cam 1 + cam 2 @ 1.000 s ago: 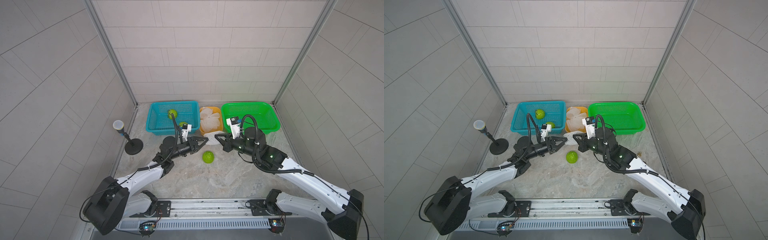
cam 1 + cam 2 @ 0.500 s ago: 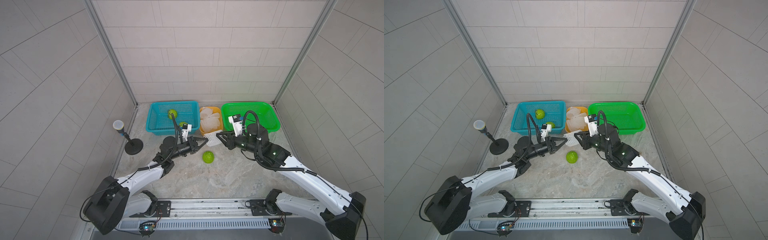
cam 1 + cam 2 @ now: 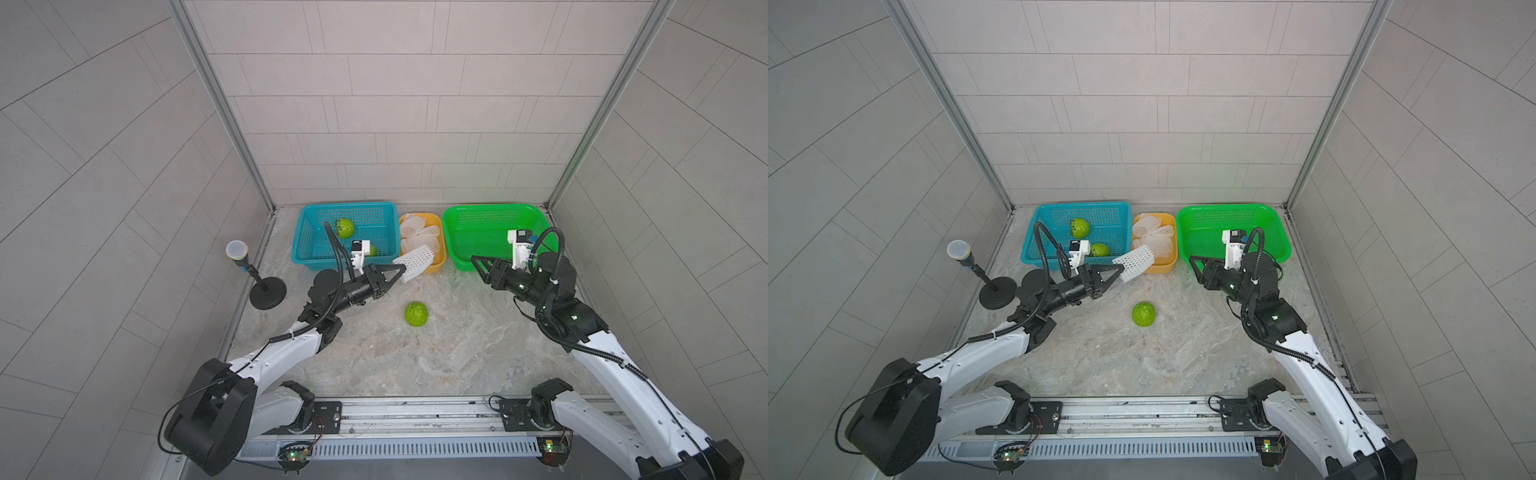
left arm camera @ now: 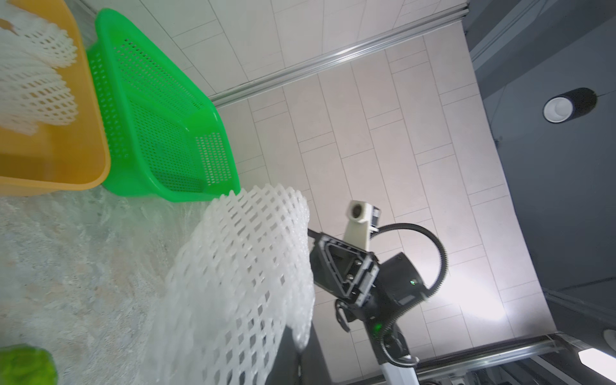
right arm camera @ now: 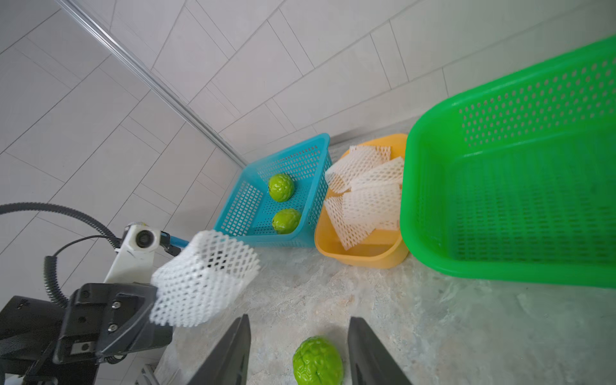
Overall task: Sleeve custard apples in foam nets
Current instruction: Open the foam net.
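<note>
A white foam net hangs above the table in front of the yellow tub, with my left gripper shut on its near end. In the left wrist view this foam net fills the middle and hides most of the fingers. My right gripper stands open and empty in front of the green basket. One custard apple lies on the table between the arms. Two more custard apples sit in the blue basket. Several foam nets lie in the tub.
The yellow tub stands between the blue basket and the green basket along the back wall. A microphone on a black round stand is at the left edge. Tiled walls close in three sides.
My right gripper has opened, let go of the foam net and drawn back to the right. The left gripper has shut on the net and now holds it alone.
</note>
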`<state>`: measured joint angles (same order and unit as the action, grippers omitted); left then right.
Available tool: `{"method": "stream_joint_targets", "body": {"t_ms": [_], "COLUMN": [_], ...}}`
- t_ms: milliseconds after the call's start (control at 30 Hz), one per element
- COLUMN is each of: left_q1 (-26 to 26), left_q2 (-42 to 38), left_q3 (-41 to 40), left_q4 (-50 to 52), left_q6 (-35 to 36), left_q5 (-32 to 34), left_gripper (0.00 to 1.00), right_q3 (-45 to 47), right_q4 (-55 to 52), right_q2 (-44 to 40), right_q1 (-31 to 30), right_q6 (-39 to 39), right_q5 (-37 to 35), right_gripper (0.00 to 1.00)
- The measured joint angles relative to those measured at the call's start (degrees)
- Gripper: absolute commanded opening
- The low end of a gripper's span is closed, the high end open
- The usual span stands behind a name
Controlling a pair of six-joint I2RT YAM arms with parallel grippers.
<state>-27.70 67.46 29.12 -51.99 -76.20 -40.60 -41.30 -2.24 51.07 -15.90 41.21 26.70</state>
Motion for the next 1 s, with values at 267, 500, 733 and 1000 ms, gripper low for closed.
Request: {"method": "stream_joint_targets", "body": {"t_ms": [267, 500, 733, 1000], "left_q1": [0.0, -0.6, -1.4, -1.4], "left_q2": [1.9, 5.9, 6.4, 5.9], "left_q3": [3.2, 7.2, 7.9, 5.3], "left_q4": [-11.5, -17.5, -19.2, -19.3], "left_q6": [-6.1, -9.5, -9.7, -9.2], "left_q5": [-1.4, -3.2, -4.7, -5.1], "left_gripper": [0.00, 0.00, 0.00, 0.00], "right_q3": [6.1, 6.0, 5.9, 4.0], "right_q4": [17.0, 32.9, 48.8, 65.9], "right_q2": [10.2, 16.2, 18.6, 20.2], "right_q1": [-2.1, -8.1, -8.7, -8.9], "right_q6": [11.3, 18.2, 27.3, 37.8], "right_q5": [6.7, 10.3, 13.7, 17.0], "right_gripper": [0.49, 0.49, 0.49, 0.50]}}
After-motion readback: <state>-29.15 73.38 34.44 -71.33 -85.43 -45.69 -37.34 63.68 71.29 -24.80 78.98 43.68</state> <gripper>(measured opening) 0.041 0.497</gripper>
